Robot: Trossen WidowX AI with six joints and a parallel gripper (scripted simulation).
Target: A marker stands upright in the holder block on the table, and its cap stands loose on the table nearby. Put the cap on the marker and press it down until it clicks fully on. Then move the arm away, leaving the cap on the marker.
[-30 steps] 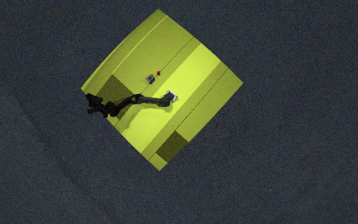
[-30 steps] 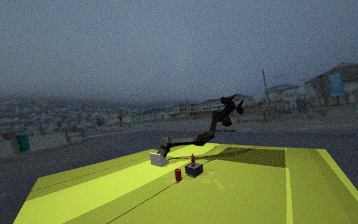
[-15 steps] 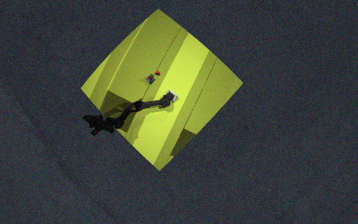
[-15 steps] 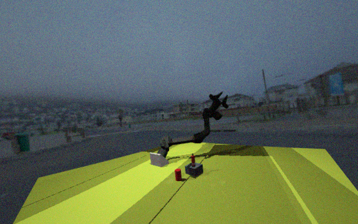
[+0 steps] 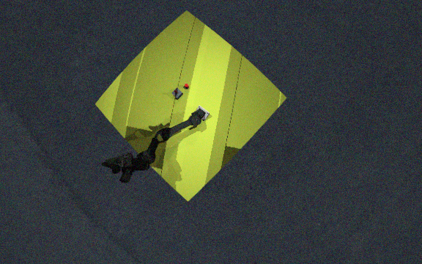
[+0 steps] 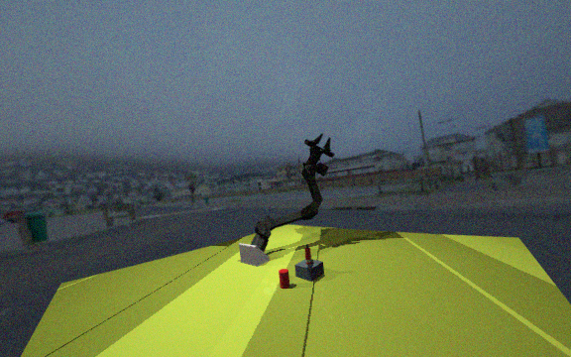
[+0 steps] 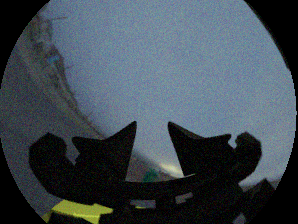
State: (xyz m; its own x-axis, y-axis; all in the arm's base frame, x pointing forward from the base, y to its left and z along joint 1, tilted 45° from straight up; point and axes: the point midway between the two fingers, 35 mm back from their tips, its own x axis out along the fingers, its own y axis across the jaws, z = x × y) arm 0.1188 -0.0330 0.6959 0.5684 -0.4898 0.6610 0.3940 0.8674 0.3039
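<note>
The marker (image 6: 307, 254) stands upright in the dark grey holder block (image 6: 310, 271) (image 5: 179, 96), with its red upper part showing. The red cap (image 6: 284, 279) (image 5: 186, 86) stands loose on the yellow table (image 6: 390, 307) (image 5: 152, 73), beside the block. My gripper (image 6: 325, 137) (image 7: 152, 123) is partly open and empty, raised high above the table and pointing up. It is well away from both the marker and the cap. The wrist view shows sky between the fingers, and neither the marker, the block nor the cap.
The arm's pale base plate (image 5: 204, 111) (image 6: 253, 254) is on the table near the holder block. The arm (image 5: 178, 127) (image 6: 287, 218) reaches from it past a table edge in the overhead view. Shadows of the arm fall on the table.
</note>
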